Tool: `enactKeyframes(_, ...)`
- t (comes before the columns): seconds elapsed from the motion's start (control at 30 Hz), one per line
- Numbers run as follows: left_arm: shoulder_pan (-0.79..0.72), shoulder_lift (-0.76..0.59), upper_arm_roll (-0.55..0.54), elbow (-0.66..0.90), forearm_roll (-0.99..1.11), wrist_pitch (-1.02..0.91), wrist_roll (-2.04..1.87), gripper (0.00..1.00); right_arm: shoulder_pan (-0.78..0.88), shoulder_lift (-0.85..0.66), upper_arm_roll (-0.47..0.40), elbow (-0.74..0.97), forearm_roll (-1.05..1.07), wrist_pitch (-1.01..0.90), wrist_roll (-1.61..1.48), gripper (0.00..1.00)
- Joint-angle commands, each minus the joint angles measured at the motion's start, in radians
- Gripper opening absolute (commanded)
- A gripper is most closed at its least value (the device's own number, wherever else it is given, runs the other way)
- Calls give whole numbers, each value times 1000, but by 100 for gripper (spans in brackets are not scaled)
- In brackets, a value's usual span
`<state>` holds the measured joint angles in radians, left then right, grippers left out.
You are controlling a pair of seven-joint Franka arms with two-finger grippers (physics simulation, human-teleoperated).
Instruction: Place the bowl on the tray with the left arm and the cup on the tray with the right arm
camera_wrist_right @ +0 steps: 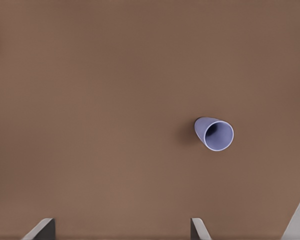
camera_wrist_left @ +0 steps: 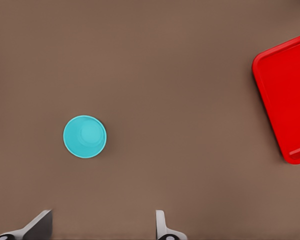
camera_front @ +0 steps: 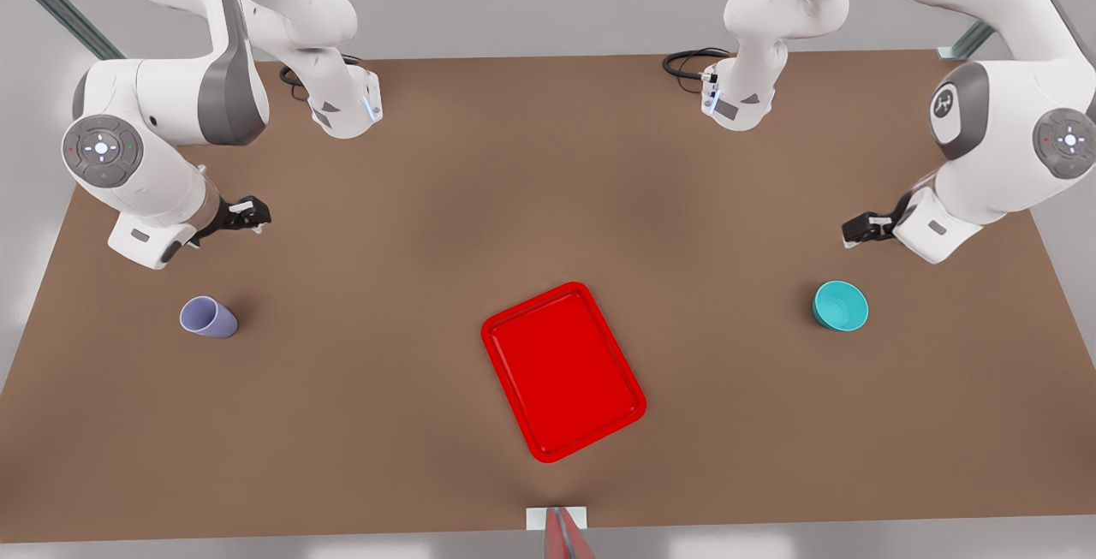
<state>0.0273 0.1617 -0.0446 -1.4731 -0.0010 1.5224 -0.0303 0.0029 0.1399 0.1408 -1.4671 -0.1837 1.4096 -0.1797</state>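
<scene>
The teal bowl [camera_front: 840, 306] [camera_wrist_left: 85, 136] stands upright on the brown table at the front view's right. My left gripper [camera_front: 860, 229] [camera_wrist_left: 101, 227] hovers above and just behind it, open, nothing between its fingers. The lavender cup [camera_front: 208, 318] [camera_wrist_right: 214, 134] stands on the table at the front view's left. My right gripper [camera_front: 248, 215] [camera_wrist_right: 120, 229] hangs above the table behind it, also open and holding nothing. The red tray [camera_front: 562, 371] [camera_wrist_left: 285, 100] lies flat and bare near the table's front middle, turned at an angle.
Both arm bases [camera_front: 342, 105] [camera_front: 741, 101] with black cables stand at the table's back. A small white bracket with a red part [camera_front: 558, 525] sits at the front edge. Bare brown table [camera_front: 548, 199] stretches between cup, tray and bowl.
</scene>
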Motion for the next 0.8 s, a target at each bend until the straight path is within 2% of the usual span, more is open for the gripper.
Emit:
enactKeyframes(0.0, -3, -1, 0, 0, 1, -10, -2, 100, 0, 0, 0, 1, 0, 0, -10, 100)
enactKeyframes(0.07, 54, 41, 2, -1, -23, -7, 107, 100, 0, -2, 0, 1, 0, 0, 6, 100)
enactKeyframes(0.13, 166, 196, 9, -50, -137, 188, 352, 100, 0, -2, 0, 1, 0, 0, 5, 100)
enactKeyframes(0.2, 172, 269, 161, -194, -346, 380, 719, 100, -1, 0, -1, -2, 0, 0, 5, 100)
enactKeyframes(0.3, 203, 352, 186, -233, -350, 535, 825, 100, -3, 0, -1, -12, 0, 0, 8, 100)
enactKeyframes(0.7, 221, 460, 184, -316, -355, 650, 866, 100, -1, 6, -1, -22, -2, 0, 5, 100)
enactKeyframes(0.73, 221, 463, 184, -316, -355, 650, 866, 92, -1, 6, -1, -30, -2, -1, 6, 100)
enactKeyframes(0.77, 221, 463, 186, -316, -355, 650, 865, 74, -1, 6, 0, -35, -2, 0, 8, 100)
